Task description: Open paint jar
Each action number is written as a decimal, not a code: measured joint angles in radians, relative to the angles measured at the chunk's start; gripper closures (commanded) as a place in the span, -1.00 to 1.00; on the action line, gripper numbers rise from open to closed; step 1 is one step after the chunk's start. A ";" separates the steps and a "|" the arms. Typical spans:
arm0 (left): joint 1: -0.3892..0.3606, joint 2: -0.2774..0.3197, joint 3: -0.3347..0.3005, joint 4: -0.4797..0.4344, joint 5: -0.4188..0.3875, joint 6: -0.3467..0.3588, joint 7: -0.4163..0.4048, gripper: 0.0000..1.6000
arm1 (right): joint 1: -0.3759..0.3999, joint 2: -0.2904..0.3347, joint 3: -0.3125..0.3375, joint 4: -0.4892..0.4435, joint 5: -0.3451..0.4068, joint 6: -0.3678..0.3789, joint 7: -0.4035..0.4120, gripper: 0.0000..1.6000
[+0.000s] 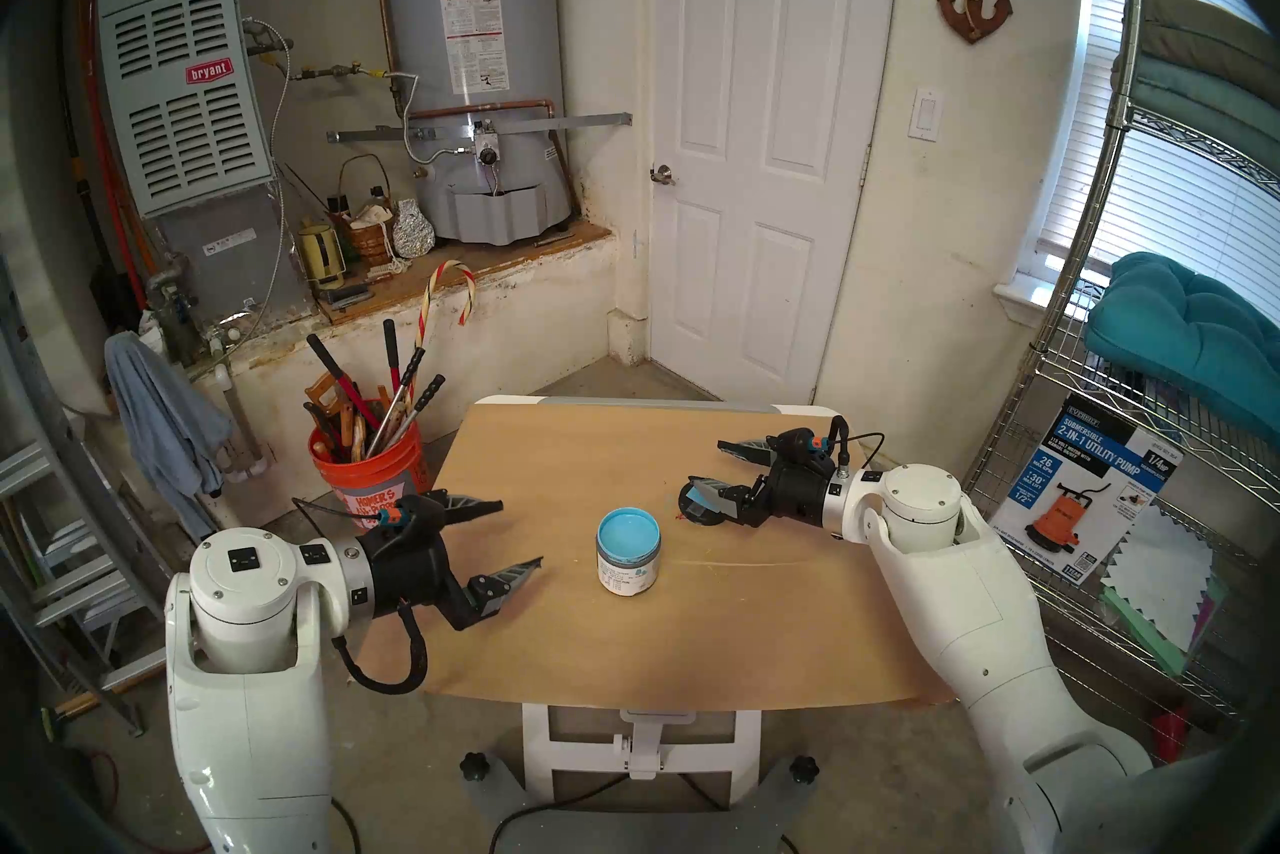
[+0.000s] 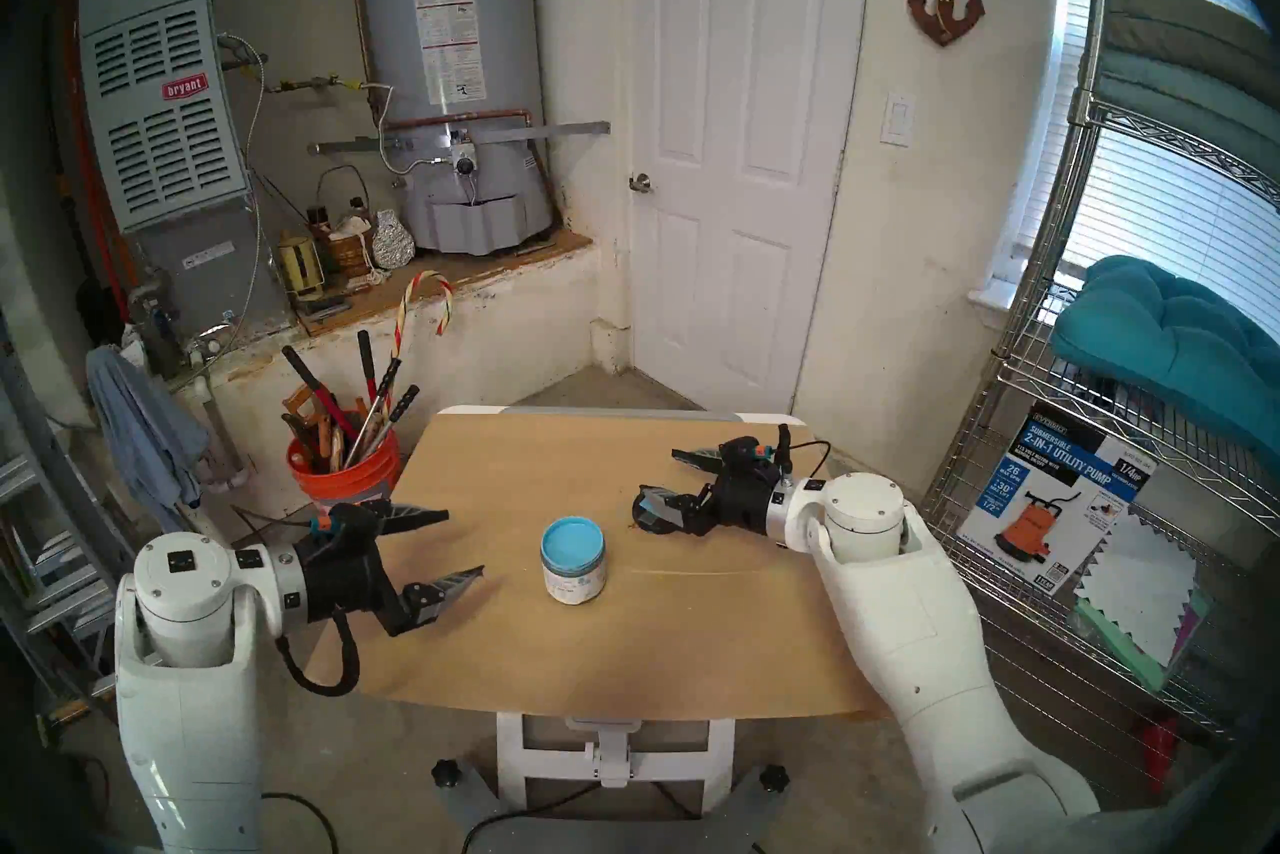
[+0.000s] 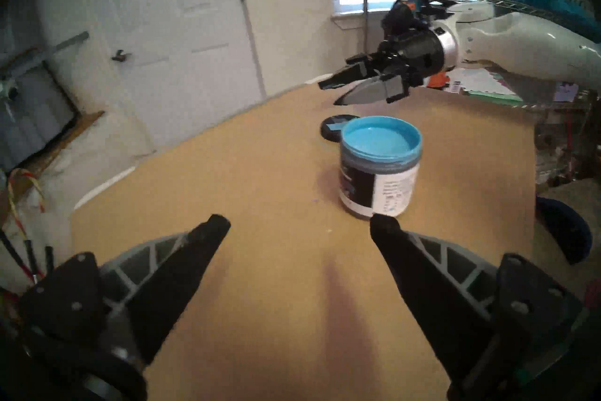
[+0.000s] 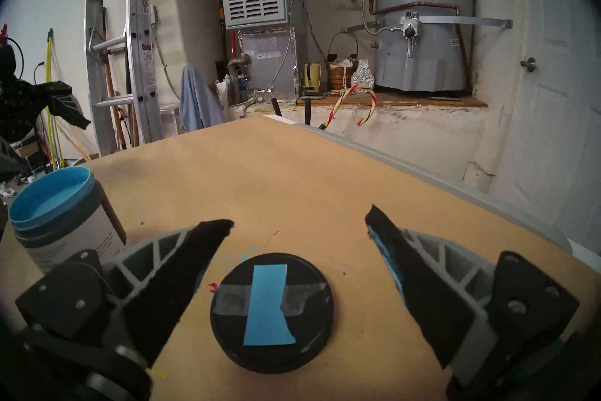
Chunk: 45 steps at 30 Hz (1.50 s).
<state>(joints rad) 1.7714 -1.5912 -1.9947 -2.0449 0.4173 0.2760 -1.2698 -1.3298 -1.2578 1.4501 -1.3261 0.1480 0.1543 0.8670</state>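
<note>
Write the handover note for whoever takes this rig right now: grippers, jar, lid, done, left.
Left gripper: open, empty, hanging over the table to the left of the paint jar.
Right gripper: open, empty, its fingers apart above the lid without touching it.
Jar: upright near the table's middle, uncovered, light-blue paint showing.
Lid: flat on the table to the right of the jar, blue tape strip up.
Done: lid is off and set down.
Left: seemingly nothing; just clear the arms.

My left gripper hangs wide open and empty at the near left, pointing right, while my right gripper, jaws also spread and empty, points left from the far right.
</note>
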 measured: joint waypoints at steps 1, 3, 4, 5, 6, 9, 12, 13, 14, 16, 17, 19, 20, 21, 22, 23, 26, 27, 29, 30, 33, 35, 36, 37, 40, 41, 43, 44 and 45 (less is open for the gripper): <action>-0.005 -0.002 -0.002 -0.003 0.003 0.002 0.012 -1.00 | -0.001 -0.001 0.003 -0.002 0.001 0.000 -0.004 -1.00; -0.023 -0.007 -0.007 -0.010 0.011 0.011 0.049 -1.00 | -0.005 -0.006 0.012 -0.010 0.003 -0.001 -0.015 -1.00; -0.040 -0.010 -0.009 -0.013 0.013 0.023 0.079 -1.00 | -0.007 -0.010 0.019 -0.015 0.005 -0.002 -0.025 -1.00; -0.052 -0.012 -0.009 -0.014 0.016 0.031 0.100 -1.00 | -0.008 -0.013 0.024 -0.019 0.006 -0.002 -0.033 -1.00; -0.059 -0.013 -0.008 -0.014 0.017 0.036 0.113 -1.00 | -0.009 -0.014 0.027 -0.021 0.007 -0.002 -0.037 -1.00; -0.097 -0.018 0.009 -0.014 0.016 0.063 0.179 -1.00 | -0.009 -0.025 0.040 -0.031 0.009 -0.003 -0.063 -1.00; -0.115 -0.020 0.025 -0.014 0.013 0.075 0.212 -1.00 | -0.009 -0.030 0.046 -0.036 0.009 -0.005 -0.077 -1.00; -0.129 -0.021 0.039 -0.014 0.011 0.084 0.235 -1.00 | -0.009 -0.034 0.050 -0.041 0.009 -0.006 -0.087 -1.00; -0.146 -0.023 0.059 -0.010 0.011 0.093 0.266 -1.00 | -0.009 -0.040 0.055 -0.048 0.010 -0.008 -0.099 -1.00; -0.166 -0.025 0.087 -0.002 0.011 0.105 0.302 -1.00 | -0.009 -0.047 0.062 -0.059 0.012 -0.010 -0.114 -1.00; -0.178 -0.026 0.103 0.006 0.011 0.113 0.325 -1.00 | -0.009 -0.051 0.067 -0.065 0.013 -0.011 -0.122 -1.00; -0.190 -0.027 0.120 0.014 0.011 0.121 0.346 -1.00 | -0.009 -0.055 0.071 -0.073 0.014 -0.012 -0.131 -1.00; -0.207 -0.029 0.145 0.028 0.011 0.131 0.376 -1.00 | -0.010 -0.061 0.077 -0.084 0.015 -0.014 -0.144 -1.00; -0.220 -0.030 0.166 0.038 0.011 0.140 0.402 -1.00 | -0.011 -0.067 0.084 -0.094 0.017 -0.016 -0.156 -1.00; -0.228 -0.031 0.180 0.043 0.010 0.146 0.417 -1.00 | -0.012 -0.070 0.088 -0.102 0.018 -0.017 -0.163 -1.00; -0.236 -0.032 0.195 0.048 0.009 0.152 0.432 -1.00 | -0.014 -0.073 0.093 -0.109 0.019 -0.018 -0.170 -1.00; -0.259 -0.036 0.245 0.060 0.004 0.169 0.484 -1.00 | -0.024 -0.082 0.106 -0.142 0.023 -0.023 -0.193 -1.00; -0.264 -0.036 0.257 0.062 0.002 0.173 0.495 -1.00 | -0.028 -0.085 0.109 -0.150 0.024 -0.024 -0.197 -1.00; -0.278 -0.039 0.299 0.066 -0.004 0.187 0.534 -1.00 | -0.041 -0.093 0.118 -0.177 0.027 -0.028 -0.213 -1.00; -0.281 -0.039 0.309 0.067 -0.005 0.191 0.544 -1.00 | -0.045 -0.095 0.121 -0.182 0.027 -0.029 -0.218 -1.00; -0.296 -0.041 0.369 0.075 -0.008 0.209 0.608 -1.00 | -0.066 -0.106 0.138 -0.216 0.029 -0.033 -0.247 -1.00; -0.301 -0.042 0.387 0.078 -0.009 0.215 0.632 -1.00 | -0.073 -0.110 0.144 -0.227 0.030 -0.034 -0.258 -1.00; -0.307 -0.043 0.411 0.081 -0.010 0.225 0.663 -1.00 | -0.084 -0.115 0.152 -0.243 0.030 -0.036 -0.273 -1.00; -0.308 -0.043 0.417 0.082 -0.011 0.227 0.672 -1.00 | -0.087 -0.117 0.154 -0.248 0.030 -0.036 -0.277 -1.00; -0.314 -0.044 0.456 0.082 -0.015 0.246 0.747 -1.00 | -0.114 -0.128 0.166 -0.284 0.029 -0.039 -0.309 -1.00; -0.314 -0.044 0.460 0.082 -0.016 0.249 0.757 -1.00 | -0.118 -0.130 0.167 -0.289 0.029 -0.039 -0.313 -1.00; -0.312 -0.044 0.473 0.073 -0.023 0.265 0.813 -1.00 | -0.138 -0.139 0.177 -0.314 0.025 -0.042 -0.342 -1.00; -0.310 -0.043 0.474 0.071 -0.024 0.267 0.822 -1.00 | -0.141 -0.140 0.179 -0.317 0.024 -0.042 -0.348 -1.00; -0.309 -0.043 0.476 0.069 -0.025 0.269 0.832 -1.00 | -0.144 -0.142 0.181 -0.321 0.023 -0.042 -0.353 -1.00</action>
<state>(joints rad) 1.4621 -1.6341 -1.5191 -1.9757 0.3919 0.5454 -0.4382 -1.4736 -1.3995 1.6312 -1.6472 0.1714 0.1120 0.5139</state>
